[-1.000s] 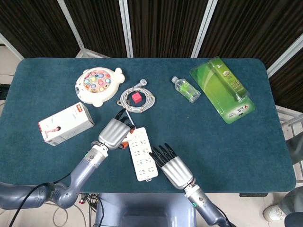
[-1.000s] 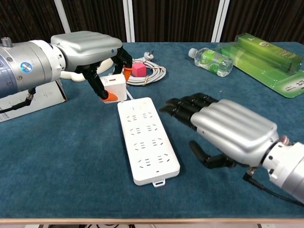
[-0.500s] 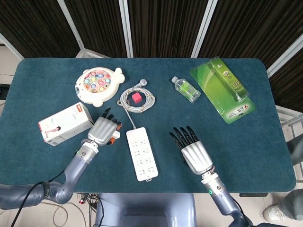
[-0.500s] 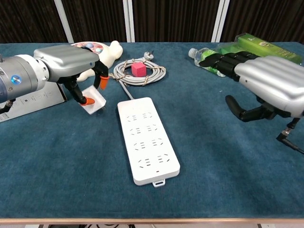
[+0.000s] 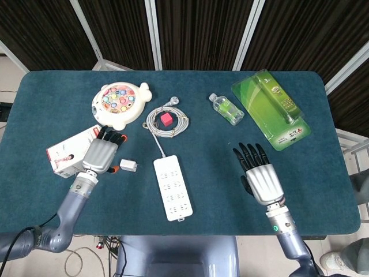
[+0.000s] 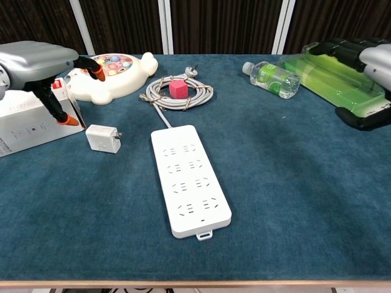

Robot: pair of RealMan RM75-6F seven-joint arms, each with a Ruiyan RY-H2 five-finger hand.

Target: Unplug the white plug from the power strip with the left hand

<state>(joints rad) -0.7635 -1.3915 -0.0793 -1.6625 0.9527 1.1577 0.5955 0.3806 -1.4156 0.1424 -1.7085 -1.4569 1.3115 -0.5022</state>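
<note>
Chest view crops right hand [image 6: 366, 73] at edge.

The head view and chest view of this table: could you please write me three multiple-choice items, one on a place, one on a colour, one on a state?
1. Where does the small white plug lie?
A. in the white power strip
B. on the blue table left of the strip
C. on the coiled grey cable

2. What colour is the small cube inside the cable coil?
A. pink
B. green
C. yellow

3. What does the left hand hold?
A. the plug
B. the clear plastic bottle
C. nothing

Answers: 1 B, the plug rests on the cloth apart from the strip; 2 A, the cube shows pink in both views; 3 C, its fingers are spread with the plug lying free.
</note>
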